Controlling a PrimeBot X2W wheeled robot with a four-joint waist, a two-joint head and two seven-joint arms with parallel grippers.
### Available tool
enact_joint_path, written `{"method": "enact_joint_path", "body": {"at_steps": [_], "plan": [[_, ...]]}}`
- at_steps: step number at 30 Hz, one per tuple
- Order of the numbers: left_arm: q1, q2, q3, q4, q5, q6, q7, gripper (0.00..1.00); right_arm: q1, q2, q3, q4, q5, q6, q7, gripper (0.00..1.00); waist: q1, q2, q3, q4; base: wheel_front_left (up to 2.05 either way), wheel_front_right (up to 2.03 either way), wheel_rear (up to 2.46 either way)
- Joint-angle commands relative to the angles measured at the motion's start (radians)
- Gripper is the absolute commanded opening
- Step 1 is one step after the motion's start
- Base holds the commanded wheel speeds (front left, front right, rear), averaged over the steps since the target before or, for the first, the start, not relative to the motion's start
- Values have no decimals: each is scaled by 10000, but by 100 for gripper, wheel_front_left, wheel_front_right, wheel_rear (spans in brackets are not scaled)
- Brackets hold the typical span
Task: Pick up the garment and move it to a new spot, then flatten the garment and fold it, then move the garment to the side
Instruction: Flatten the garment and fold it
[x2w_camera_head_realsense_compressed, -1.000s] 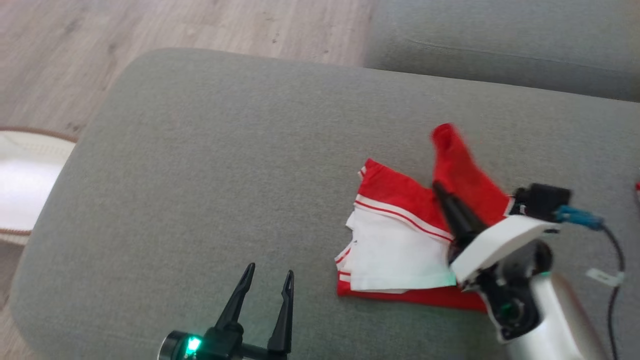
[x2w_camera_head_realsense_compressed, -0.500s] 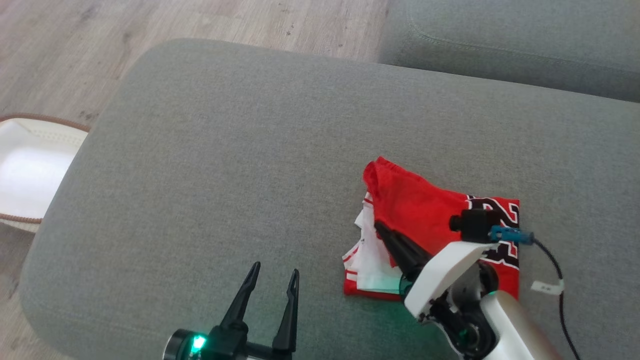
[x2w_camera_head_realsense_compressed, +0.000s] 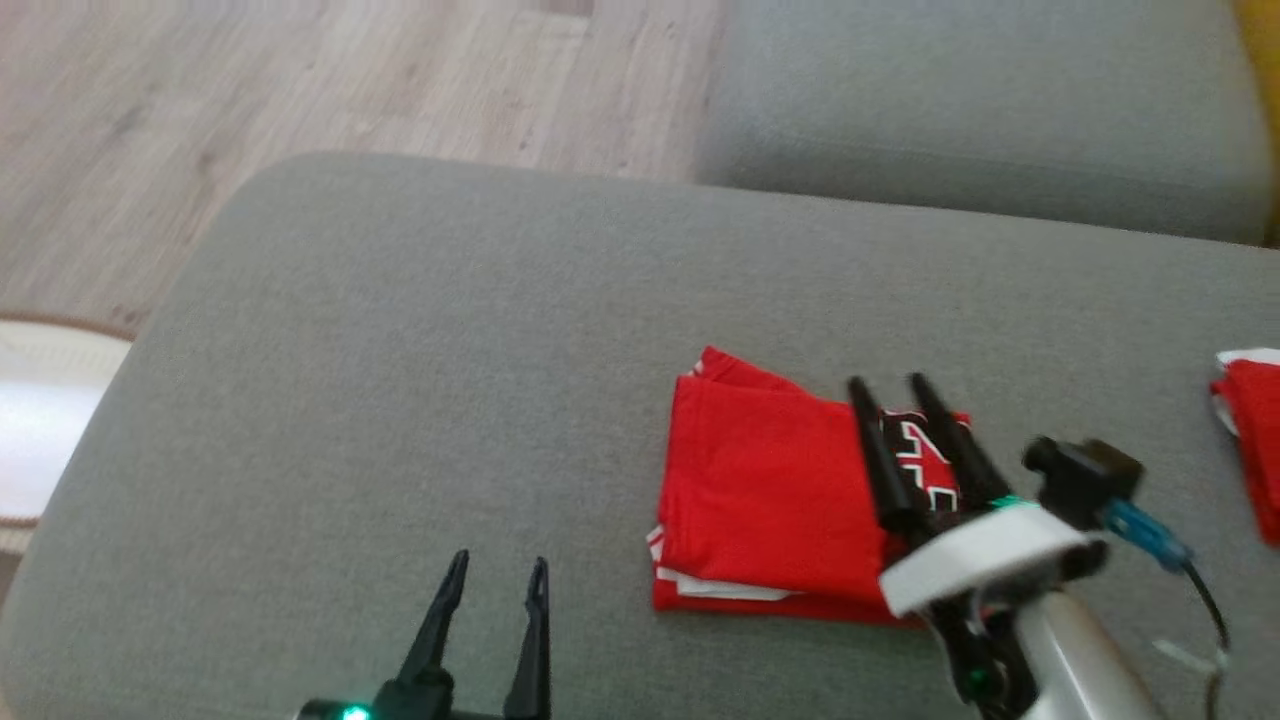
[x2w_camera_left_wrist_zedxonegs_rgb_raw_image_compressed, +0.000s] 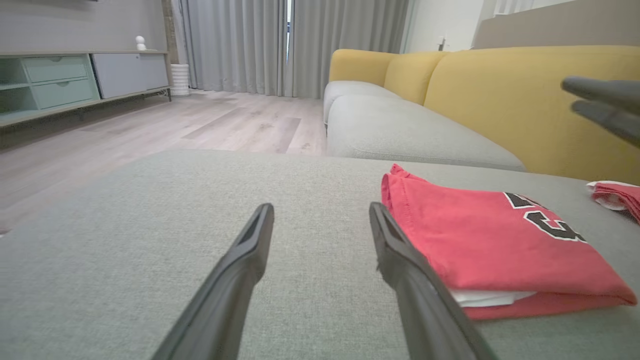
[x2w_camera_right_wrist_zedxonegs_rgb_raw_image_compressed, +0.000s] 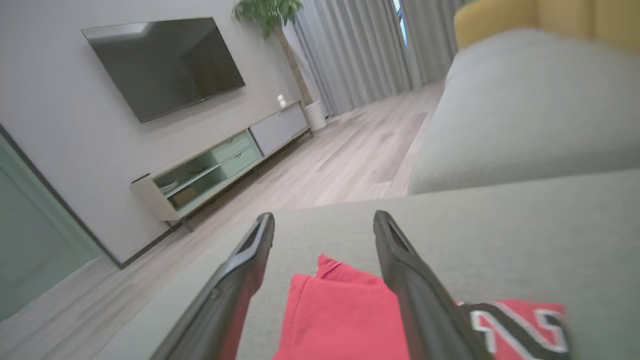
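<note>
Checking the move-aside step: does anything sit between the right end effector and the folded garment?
Nothing visible does. The open right end effector hovers directly over the folded garment. Another red garment lies apart, at the robot's right.

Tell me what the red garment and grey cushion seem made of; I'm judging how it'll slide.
red garment: soft matte knit, probably cotton jersey; limp folds, stitched hem, printed black-and-white figure.
grey cushion: matte woven upholstery, fairly coarse; the weave grain shows close up.
</note>
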Motion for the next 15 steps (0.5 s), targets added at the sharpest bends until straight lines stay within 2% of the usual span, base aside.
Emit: {"method": "enact_joint_path", "body": {"at_steps": [1,6,15], "plan": [[-302,-40,470,-410,145,124,-124,100,-85,-243,54,-385,-435,-9,-434,100,2,0,-226,-282,0,0,0],[6,-16,908,-888,384,400,-124,100,706,-643,-749,-390,-1568,-9,-1663,100,2,0,-554,-730,0,0,0],[953,-34,1477,-1465,981,738,-124,100,2389,-521,-1565,-617,-2256,-9,-1919,100,2,0,-1165,-1219,0,0,0]]}}
